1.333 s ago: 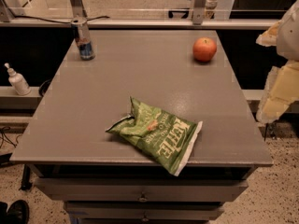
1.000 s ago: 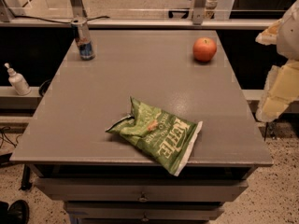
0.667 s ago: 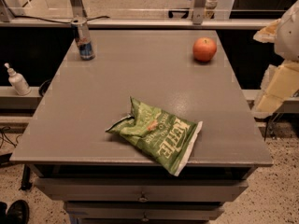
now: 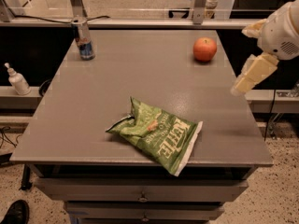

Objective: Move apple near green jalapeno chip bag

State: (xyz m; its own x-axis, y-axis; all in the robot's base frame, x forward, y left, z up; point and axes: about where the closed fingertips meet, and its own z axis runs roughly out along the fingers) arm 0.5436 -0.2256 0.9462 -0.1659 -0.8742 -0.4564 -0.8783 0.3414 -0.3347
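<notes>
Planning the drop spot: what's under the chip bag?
Table shows around most of the green jalapeno chip bag; beneath it is covered. The gripper hangs beyond the right edge.

Grey table (image 4: 140,78), flat top. Slim blue-and-silver can (image 4: 84,43) upright at far left corner. White pump bottle (image 4: 17,80) upright on a ledge (image 4: 14,93) left of the table, apart from it. Two drawers (image 4: 140,190) under the front edge, closed. Black shoe (image 4: 16,213) on speckled floor (image 4: 280,190), lower left. Gripper (image 4: 247,78) off the table's right edge, raised.
</notes>
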